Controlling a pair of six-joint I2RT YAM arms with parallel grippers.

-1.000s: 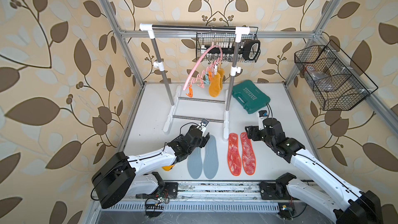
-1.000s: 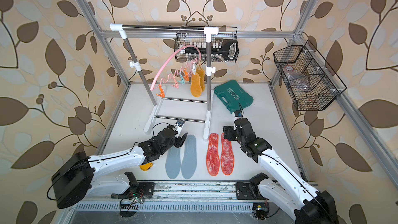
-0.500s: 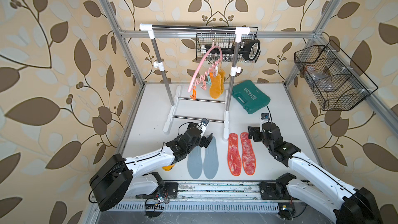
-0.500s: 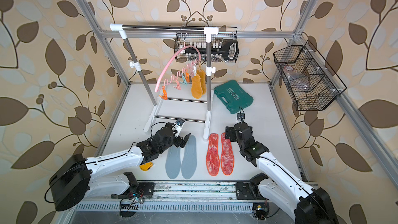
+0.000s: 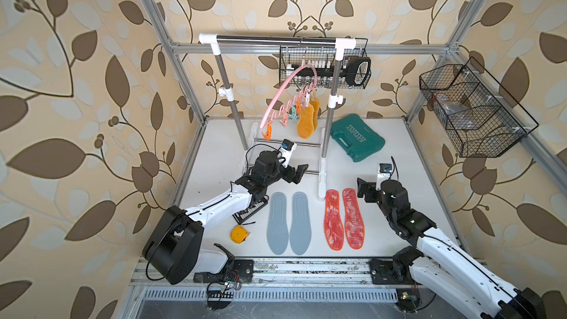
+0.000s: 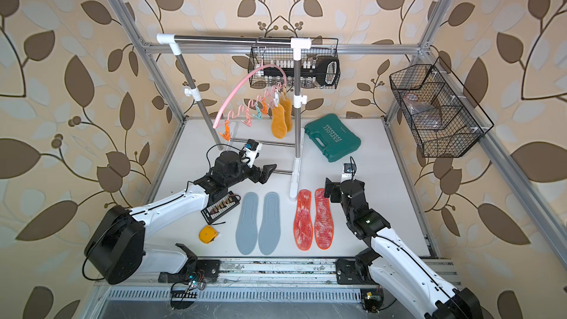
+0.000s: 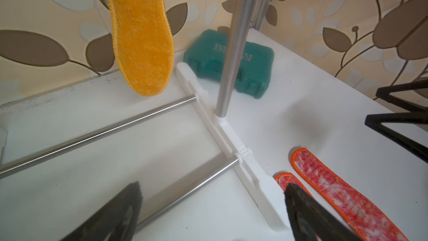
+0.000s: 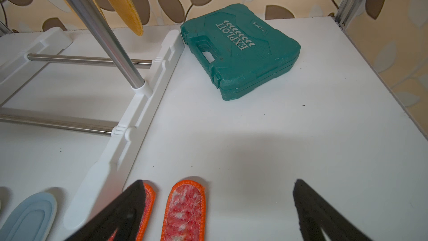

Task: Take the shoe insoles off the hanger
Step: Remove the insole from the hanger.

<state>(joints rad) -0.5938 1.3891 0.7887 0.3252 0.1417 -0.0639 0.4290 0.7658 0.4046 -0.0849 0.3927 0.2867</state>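
Two pairs of insoles [image 5: 277,224] lie flat on the table [image 5: 399,164], so we judge the last pair is the step in hand. At the left, our left gripper [image 5: 298,174] hovers low over the base rails of the garment rack [image 5: 276,39], jaws spread wide and empty. Next comes the blue-grey pair [image 5: 300,222], side by side, long axes running from us toward the rack, broad toes toward us. Behind and above, the pink hanger [image 5: 288,79] hangs tilted from the top bar. The mustard pair [image 5: 305,121] is clipped at its right end, long axes near vertical, toes down. The red-orange pair [image 5: 333,220] lies like the blue one. Our right gripper [image 5: 363,190] is likewise agape, holding nothing. We think the next move calls for raising a gripper to a mustard toe, pinching it and pulling downward.
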